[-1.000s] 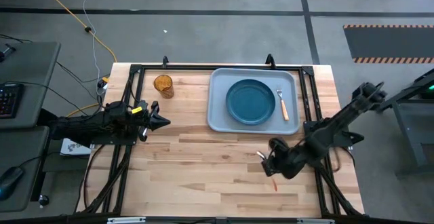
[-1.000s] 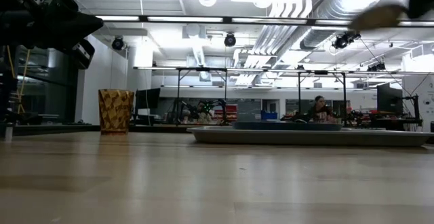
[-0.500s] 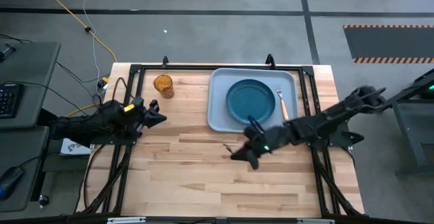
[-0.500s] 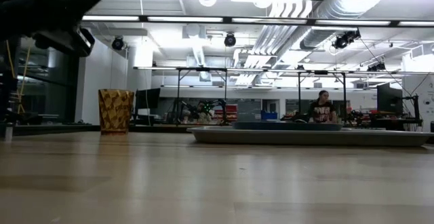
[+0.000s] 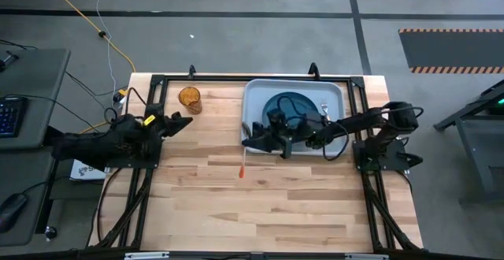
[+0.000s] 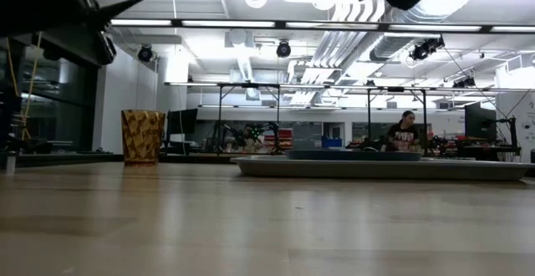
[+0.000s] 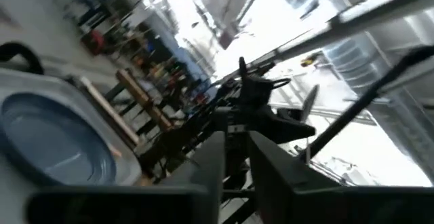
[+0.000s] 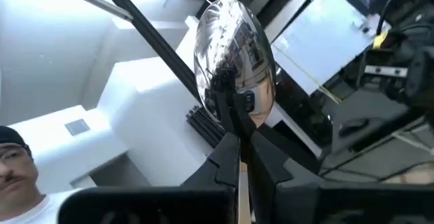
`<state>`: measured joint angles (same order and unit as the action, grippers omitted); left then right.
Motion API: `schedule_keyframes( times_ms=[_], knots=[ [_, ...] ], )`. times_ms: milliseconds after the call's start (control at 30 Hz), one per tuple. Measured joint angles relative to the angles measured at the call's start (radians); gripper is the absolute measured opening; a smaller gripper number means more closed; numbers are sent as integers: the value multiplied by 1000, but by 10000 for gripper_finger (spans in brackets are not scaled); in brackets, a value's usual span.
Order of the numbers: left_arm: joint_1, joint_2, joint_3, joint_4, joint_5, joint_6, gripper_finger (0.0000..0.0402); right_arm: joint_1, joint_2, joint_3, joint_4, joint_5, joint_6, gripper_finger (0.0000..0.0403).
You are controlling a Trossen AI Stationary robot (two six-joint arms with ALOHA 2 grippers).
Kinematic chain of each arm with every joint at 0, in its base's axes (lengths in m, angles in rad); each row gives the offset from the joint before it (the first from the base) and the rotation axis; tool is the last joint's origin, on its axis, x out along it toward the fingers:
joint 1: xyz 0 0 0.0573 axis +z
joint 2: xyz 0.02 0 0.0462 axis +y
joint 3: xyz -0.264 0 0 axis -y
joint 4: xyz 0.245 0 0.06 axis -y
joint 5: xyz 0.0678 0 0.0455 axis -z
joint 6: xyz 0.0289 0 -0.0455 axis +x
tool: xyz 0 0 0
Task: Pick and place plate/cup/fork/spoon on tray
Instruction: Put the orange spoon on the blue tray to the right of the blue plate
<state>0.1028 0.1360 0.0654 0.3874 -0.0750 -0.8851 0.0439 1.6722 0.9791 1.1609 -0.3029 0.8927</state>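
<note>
The right gripper (image 5: 250,138) is pressed together on the spoon (image 8: 232,68): in the right wrist view the 2 dark fingers (image 8: 239,157) pinch its neck and the silver bowl stands up beyond them. From above, the orange-red handle hangs out below the gripper, over the bare wood just beside the left edge of the tray (image 5: 253,142). The right arm reaches in from the right side, lying across the tray and over the plate (image 5: 285,104).

The plate sits flat in the middle of the tray. The fork (image 5: 327,117) seems to lie on the tray to the plate's right, largely covered by the arm, so I cannot be sure of its exact lie. That makes 2 of 4 items apparently placed, with the spoon as a 3rd in the air and not yet set down.

The cup (image 5: 189,98) stands upright on the table near the far left corner, well apart from the tray; nothing has hold of it. The left gripper (image 5: 183,121) hangs above the table near the cup with its fingers spread and nothing between them, seemingly aimed toward the right gripper.

By my judgement the task is a little past half done: spoon to release on the tray, cup to fetch.
</note>
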Motion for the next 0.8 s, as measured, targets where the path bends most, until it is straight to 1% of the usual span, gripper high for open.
schedule_keyframes(
  times_ms=[100, 167, 267, 333, 433, 567, 700, 800],
  knots=[
    [0, 140, 71, 2, -5, -28, 116, -30, 0, 28, -13, -21, -31, 0],
    [0, 255, 132, 16, 15, -29, 154, -51, 0, 50, -22, -49, -49, 0],
    [0, 440, 224, 86, 88, -36, 202, -84, 0, 76, -52, -71, -72, 0],
    [0, 562, 289, 158, 158, -50, 223, -104, 1, 88, -63, -90, -81, 0],
    [0, 734, 389, 251, 265, -55, 237, -126, 3, 113, -63, -113, -87, 0],
    [0, 920, 524, 347, 346, -57, 237, -143, 4, 130, -69, -138, -98, 0],
    [-3, 1037, 636, 356, 435, -59, 237, -158, 4, 138, -65, -147, -103, 0],
    [-14, 1092, 686, 354, 498, -64, 237, -172, 5, 138, -68, -146, -108, 0]
  ],
)
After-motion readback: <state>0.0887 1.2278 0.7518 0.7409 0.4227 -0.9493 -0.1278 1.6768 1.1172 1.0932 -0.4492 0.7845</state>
